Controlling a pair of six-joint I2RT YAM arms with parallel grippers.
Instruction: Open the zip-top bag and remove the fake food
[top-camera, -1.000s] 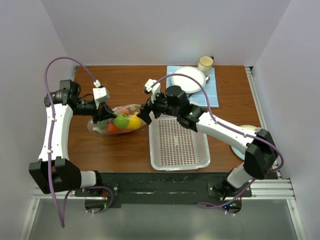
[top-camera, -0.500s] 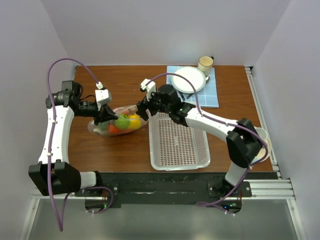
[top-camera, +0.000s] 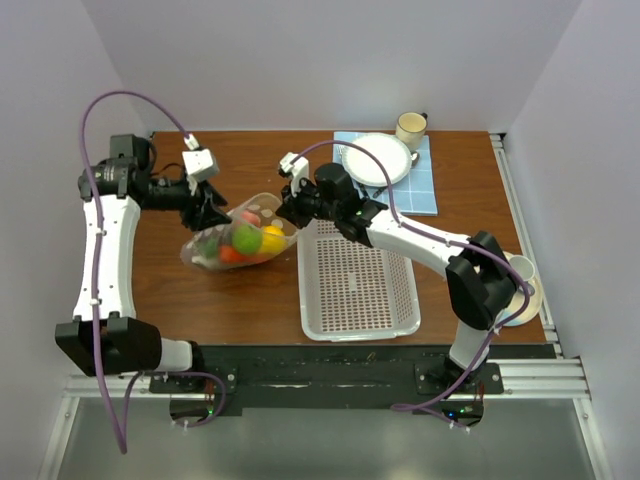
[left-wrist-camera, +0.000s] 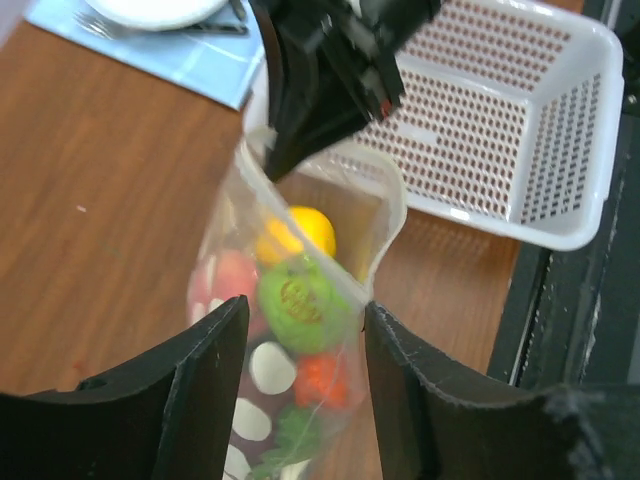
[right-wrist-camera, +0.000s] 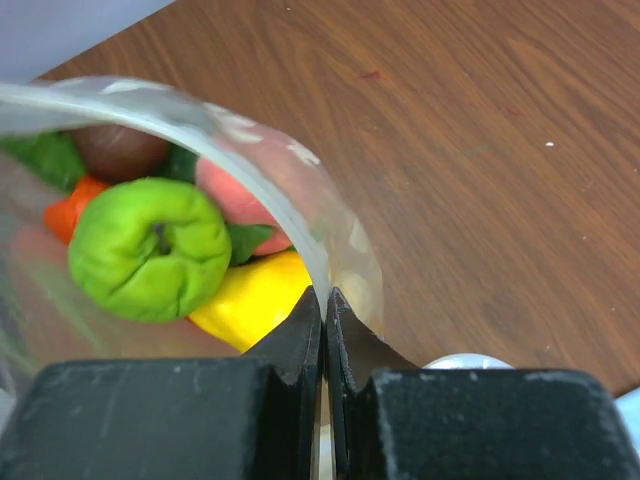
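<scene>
Zip-top bag (top-camera: 215, 250): mouth open, on table (top-camera: 200, 300), just left of basket (top-camera: 358, 290)
Fake food (top-camera: 246, 238): inside bag
Right gripper (right-wrist-camera: 323, 300): clamped on bag's right rim
Left gripper (left-wrist-camera: 305, 315): jaws apart at bag's left end

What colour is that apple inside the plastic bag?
The apple in the bag is bright green; the right wrist view shows it best.

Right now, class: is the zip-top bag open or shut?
Open: the zip-top bag gapes at its mouth, with the fake food visible inside.
</scene>
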